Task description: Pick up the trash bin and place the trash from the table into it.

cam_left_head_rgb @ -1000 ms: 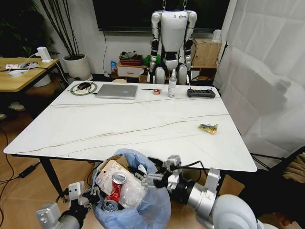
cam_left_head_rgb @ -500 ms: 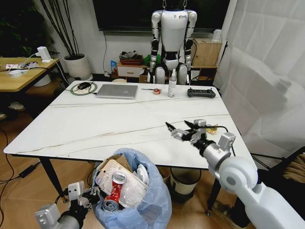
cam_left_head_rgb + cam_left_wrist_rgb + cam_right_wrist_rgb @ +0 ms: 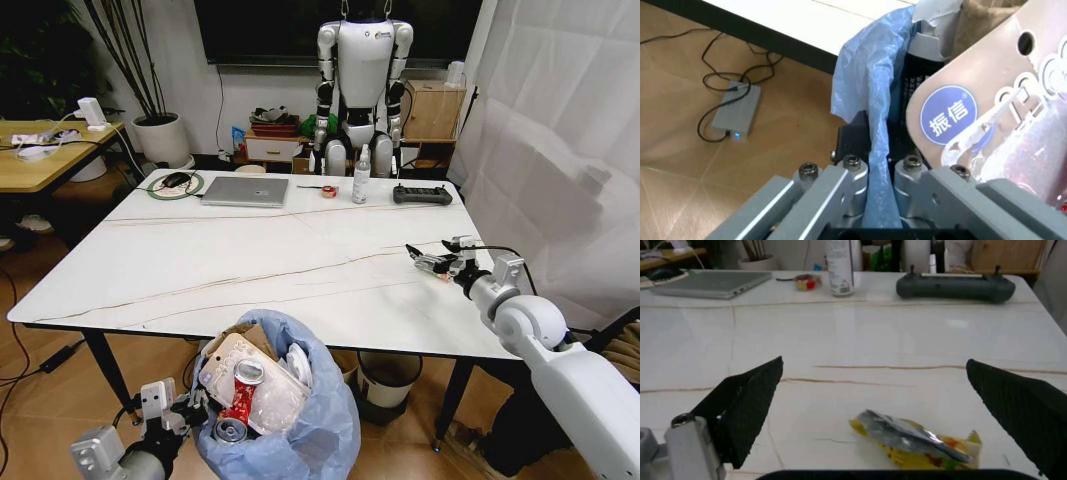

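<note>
The right pincer (image 3: 432, 262) is held spread over the worktop (image 3: 250, 265), the snack wrapper (image 3: 917, 440) between its fingers; the trash bin's bag, beside packaging (image 3: 953, 112) marked "振信", is pinched by the left pincer (image 3: 877, 175)

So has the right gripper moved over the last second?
Yes. The right gripper went from beside the trash bin out over the tabletop and down to the snack wrapper, jaws open.

bin bag (image 3: 330, 430) light blue | table (image 3: 250, 265) white (brown-veined) | wrapper (image 3: 913, 442) yellow-silver
</note>
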